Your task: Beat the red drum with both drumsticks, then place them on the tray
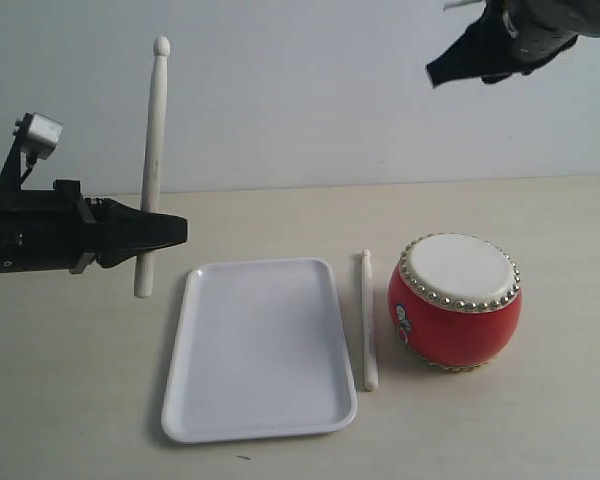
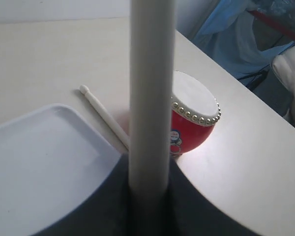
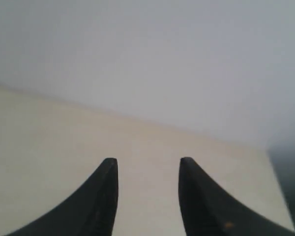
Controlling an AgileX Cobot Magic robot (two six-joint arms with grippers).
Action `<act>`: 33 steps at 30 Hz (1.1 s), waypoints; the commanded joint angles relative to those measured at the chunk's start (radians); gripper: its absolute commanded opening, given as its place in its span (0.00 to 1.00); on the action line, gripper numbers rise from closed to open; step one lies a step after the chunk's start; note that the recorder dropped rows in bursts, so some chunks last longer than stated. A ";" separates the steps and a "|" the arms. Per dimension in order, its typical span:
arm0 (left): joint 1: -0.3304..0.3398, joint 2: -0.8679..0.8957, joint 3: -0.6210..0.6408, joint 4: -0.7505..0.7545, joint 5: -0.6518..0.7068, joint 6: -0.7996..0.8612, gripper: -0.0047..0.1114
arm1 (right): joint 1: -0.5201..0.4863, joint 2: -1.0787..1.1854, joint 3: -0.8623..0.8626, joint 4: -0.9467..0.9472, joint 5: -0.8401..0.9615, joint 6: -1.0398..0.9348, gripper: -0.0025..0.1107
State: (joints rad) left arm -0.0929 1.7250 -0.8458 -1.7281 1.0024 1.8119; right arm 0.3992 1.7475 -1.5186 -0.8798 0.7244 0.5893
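The red drum (image 1: 455, 303) (image 2: 191, 125) stands on the table right of the white tray (image 1: 258, 348) (image 2: 39, 162). One drumstick (image 1: 367, 318) (image 2: 104, 116) lies flat between tray and drum. My left gripper (image 1: 170, 232) (image 2: 148, 189) is shut on the other drumstick (image 1: 152, 150) (image 2: 151, 88), held upright, bead tip up, left of and above the tray's far corner. High at the top right, above the drum, my right gripper (image 1: 440, 70) (image 3: 147, 164) is open with nothing between its fingers.
The pale tabletop (image 1: 70, 400) spreads around the tray and drum, with a white wall behind. In the left wrist view the table's edge (image 2: 236, 81) runs past the drum, with blue cloth (image 2: 236, 34) and clutter beyond it.
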 commanded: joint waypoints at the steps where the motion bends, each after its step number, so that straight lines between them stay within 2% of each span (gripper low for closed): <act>1: 0.004 -0.008 -0.005 -0.016 -0.001 -0.036 0.04 | -0.004 0.046 -0.123 0.540 0.310 -0.391 0.36; 5: 0.004 -0.008 -0.005 -0.016 -0.003 -0.044 0.04 | -0.004 0.045 -0.103 0.817 0.460 -0.481 0.36; 9: 0.004 -0.008 -0.005 -0.016 -0.010 -0.076 0.04 | 0.035 0.041 -0.031 0.880 0.489 -0.448 0.36; 13: 0.004 -0.008 -0.005 -0.016 -0.015 -0.085 0.04 | 0.127 0.051 0.012 0.955 0.462 -0.419 0.36; 17: 0.004 -0.008 -0.005 -0.016 -0.015 -0.085 0.04 | 0.206 0.065 0.016 0.950 0.322 -0.350 0.36; 21: 0.004 -0.008 -0.005 -0.016 -0.015 -0.089 0.04 | 0.218 0.100 0.016 0.960 0.199 -0.226 0.36; 24: 0.004 -0.008 -0.005 -0.016 -0.015 -0.089 0.04 | 0.218 0.144 0.016 0.979 0.220 -0.123 0.36; 30: 0.004 -0.008 -0.005 -0.016 0.003 -0.088 0.04 | 0.218 0.231 0.016 0.981 0.275 -0.109 0.36; 33: 0.004 -0.008 -0.005 -0.016 0.003 -0.090 0.04 | 0.218 0.247 0.016 0.917 0.272 -0.050 0.37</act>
State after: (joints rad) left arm -0.0929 1.7250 -0.8458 -1.7281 0.9870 1.7276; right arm 0.6184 1.9850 -1.5055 0.0864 0.9975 0.4981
